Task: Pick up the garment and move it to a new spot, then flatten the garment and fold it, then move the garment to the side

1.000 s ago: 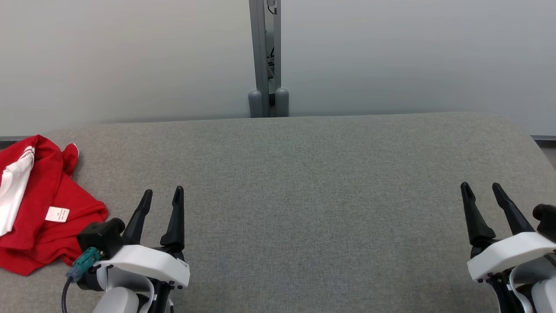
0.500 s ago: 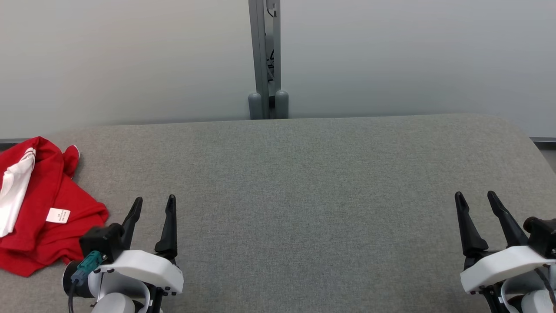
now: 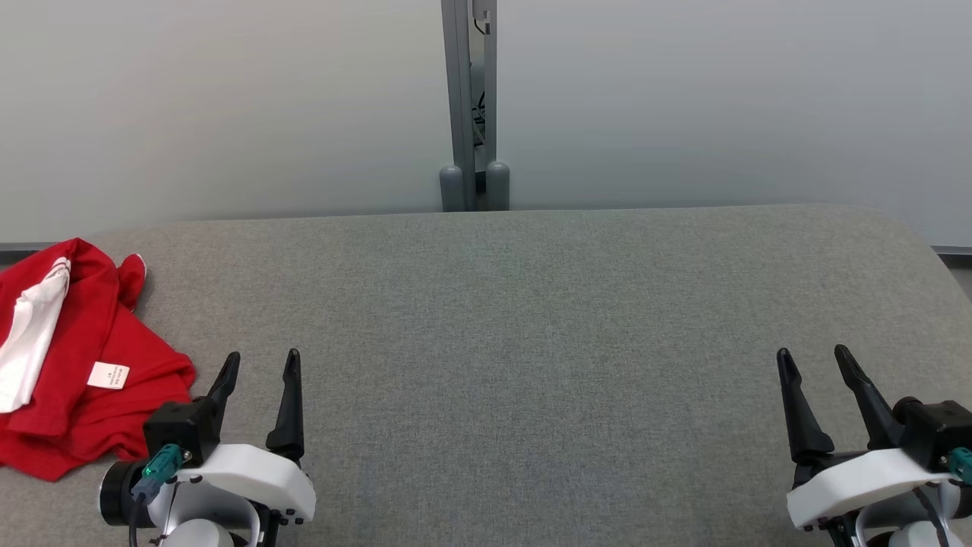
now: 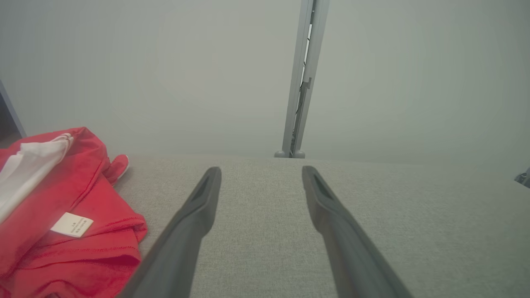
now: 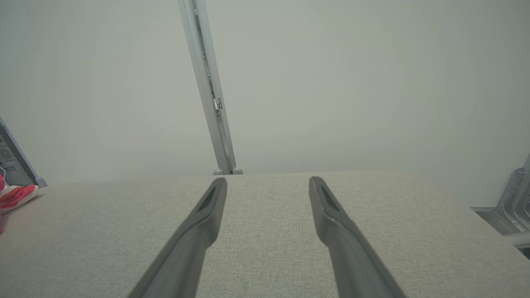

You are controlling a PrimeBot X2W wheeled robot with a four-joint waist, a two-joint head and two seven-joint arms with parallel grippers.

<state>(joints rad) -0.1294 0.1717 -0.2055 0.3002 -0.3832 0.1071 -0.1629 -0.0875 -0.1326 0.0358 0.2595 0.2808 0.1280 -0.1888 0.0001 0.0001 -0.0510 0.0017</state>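
A long table (image 3: 531,319) covered in grey woven fabric, seen from above and in front, stands against a plain pale wall (image 3: 228,99). A grey metal post (image 3: 471,106) rises at the far edge of the table, at 12 o'clock.

The garment (image 3: 76,380), red and crumpled, lies in a heap at the table's left end, at about 9 o'clock in the head view. Part of it runs out of the picture. A white panel (image 3: 30,342) shows among its folds, and a small white label (image 3: 108,375) lies face up on the red cloth.

The left pincer (image 3: 262,355) sits at 7 o'clock, just beside the garment's 3 o'clock edge. Its two dark fingers (image 3: 288,395) stand apart and point toward 12 o'clock, holding nothing. In the left wrist view the garment (image 4: 83,240) lies at 8 o'clock, beside the left finger, and the fingertips are clear of it.

The right pincer (image 3: 812,352) sits at 5 o'clock, well apart from the garment. Its fingers are also spread and empty above bare grey fabric. In the right wrist view a sliver of red cloth (image 5: 16,196) shows at 9 o'clock.
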